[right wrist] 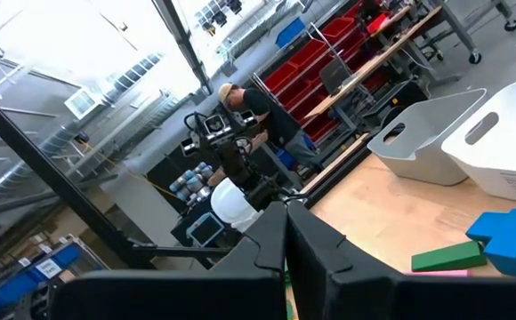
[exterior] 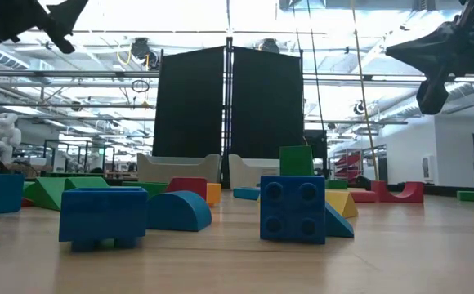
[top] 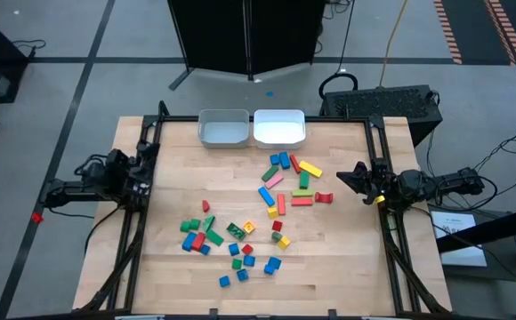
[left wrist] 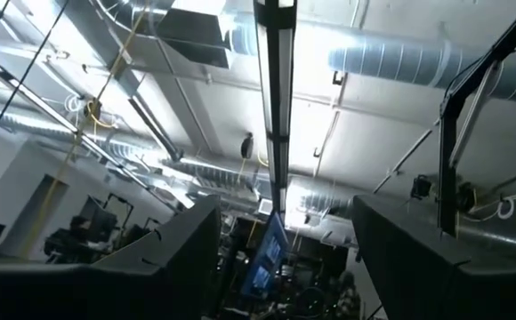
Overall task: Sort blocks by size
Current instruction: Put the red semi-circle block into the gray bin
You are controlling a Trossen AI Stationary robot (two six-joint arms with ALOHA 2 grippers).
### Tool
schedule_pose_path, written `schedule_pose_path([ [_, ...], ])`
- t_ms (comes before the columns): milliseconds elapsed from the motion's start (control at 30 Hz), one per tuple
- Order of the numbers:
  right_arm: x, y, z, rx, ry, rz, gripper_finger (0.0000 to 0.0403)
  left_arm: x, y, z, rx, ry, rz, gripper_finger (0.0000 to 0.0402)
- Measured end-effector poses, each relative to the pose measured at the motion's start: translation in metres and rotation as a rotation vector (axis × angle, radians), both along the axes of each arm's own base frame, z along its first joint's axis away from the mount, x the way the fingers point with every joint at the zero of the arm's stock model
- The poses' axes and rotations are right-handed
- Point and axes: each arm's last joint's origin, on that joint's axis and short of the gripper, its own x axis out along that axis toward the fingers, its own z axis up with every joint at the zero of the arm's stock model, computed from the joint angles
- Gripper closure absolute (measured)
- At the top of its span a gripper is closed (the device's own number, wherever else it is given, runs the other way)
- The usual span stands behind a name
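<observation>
The blocks lie loose on the wooden table in two groups: bars and cubes right of centre around a pink bar [top: 276, 180], and smaller pieces nearer the front around a green studded block [top: 236, 229]. The low view shows a blue studded block [exterior: 292, 208] close by. A blue block [right wrist: 511, 240] and a green bar [right wrist: 449, 258] show in the right wrist view. My left gripper [top: 144, 175] is at the table's left edge, tipped upward and open [left wrist: 285, 267], holding nothing. My right gripper [top: 342, 176] hangs at the right edge, shut [right wrist: 286, 240] and empty.
Two pale bins [top: 223, 127] [top: 279, 127] stand side by side at the table's far edge. Dark frame rails run along the left and right edges. A person [right wrist: 240, 102] is at work in the room beyond the table. Bare wood lies between the blocks and each gripper.
</observation>
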Motion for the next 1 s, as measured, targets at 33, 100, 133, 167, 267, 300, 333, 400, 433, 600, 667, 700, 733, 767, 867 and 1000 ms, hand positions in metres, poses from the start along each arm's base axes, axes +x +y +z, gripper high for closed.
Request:
schedule_pose_path([
  [33,0.000,0.000,0.000,-0.001,0.000,0.000,0.0399,0.000,0.000,0.000,0.000,-0.006,0.000,0.0146],
  [100,0.000,0.000,0.000,-0.013,0.003,-0.003,0.0399,-0.001,0.000,0.001,0.000,-0.017,-0.001,0.0146],
  [133,0.000,0.000,0.000,-0.021,0.005,-0.005,0.0399,-0.001,0.000,0.001,0.000,-0.016,-0.001,0.0146],
  [167,0.000,0.000,0.000,-0.026,0.007,-0.006,0.0399,-0.001,0.000,0.001,0.000,-0.013,-0.001,0.0146],
  [267,0.000,0.000,0.000,-0.049,0.015,-0.016,0.0399,-0.001,0.001,0.001,-0.017,-0.018,0.016,0.0146],
  [300,0.000,-0.001,0.000,-0.072,0.023,-0.036,0.0399,-0.002,0.001,0.002,-0.032,-0.026,0.030,0.0146],
  [333,0.000,-0.001,-0.001,-0.084,0.029,-0.047,0.0399,-0.003,0.002,0.002,-0.046,-0.040,0.042,0.0146],
  [400,0.000,-0.001,0.000,-0.073,0.021,-0.041,0.0399,-0.004,0.002,0.003,-0.084,-0.065,0.035,0.0146],
  [433,0.000,-0.001,0.000,-0.056,0.012,-0.036,0.0399,-0.004,0.003,0.003,-0.124,-0.078,0.010,0.0146],
  [600,-0.001,-0.001,0.005,-0.024,-0.051,-0.022,0.0399,0.000,0.001,0.020,-0.232,0.051,-0.140,0.0146],
  [667,-0.003,-0.001,0.011,-0.049,-0.103,-0.017,0.0399,0.004,0.000,0.032,-0.272,0.212,-0.158,0.0146],
  [700,-0.004,-0.001,0.014,-0.060,-0.133,-0.023,0.0399,0.006,0.000,0.039,-0.285,0.300,-0.158,0.0146],
  [733,-0.005,-0.001,0.017,-0.071,-0.163,-0.030,0.0399,0.008,-0.001,0.047,-0.288,0.383,-0.161,0.0146],
  [767,-0.006,-0.001,0.020,-0.086,-0.191,-0.037,0.0399,0.010,-0.002,0.057,-0.287,0.455,-0.168,0.0146],
  [867,-0.009,-0.002,0.027,-0.132,-0.251,-0.063,0.0399,0.020,-0.004,0.080,-0.315,0.696,-0.187,0.0146],
  [1000,-0.010,-0.002,0.028,-0.179,-0.247,-0.075,0.0399,0.042,-0.007,0.085,-0.399,1.105,-0.168,0.0146],
])
